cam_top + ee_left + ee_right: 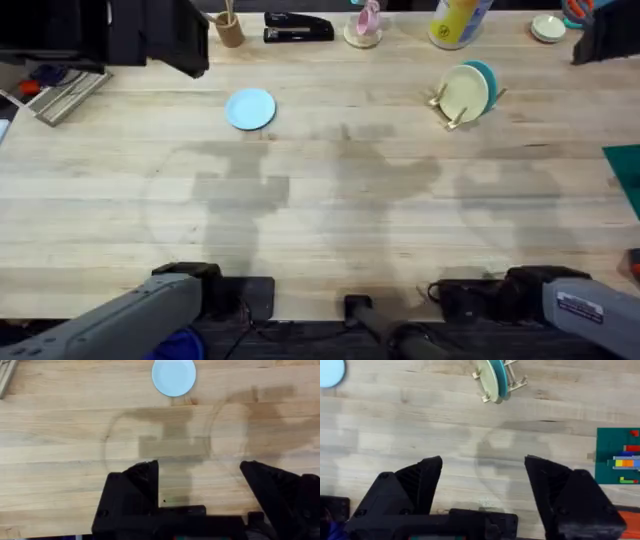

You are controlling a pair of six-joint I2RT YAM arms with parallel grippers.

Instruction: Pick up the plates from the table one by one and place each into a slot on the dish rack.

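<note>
Both arms are raised above the table: left gripper (200, 472) and right gripper (485, 467), each with fingers spread wide and holding nothing. A light blue plate (250, 108) lies flat toward the far left. Pale yellow plate (464, 93) and teal plate (487, 80) stand upright in the dish rack (452, 112) toward the far right.

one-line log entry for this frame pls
left gripper open, idle | right gripper open, idle | light blue plate on table | dish rack: yellow, teal plates slotted
</note>
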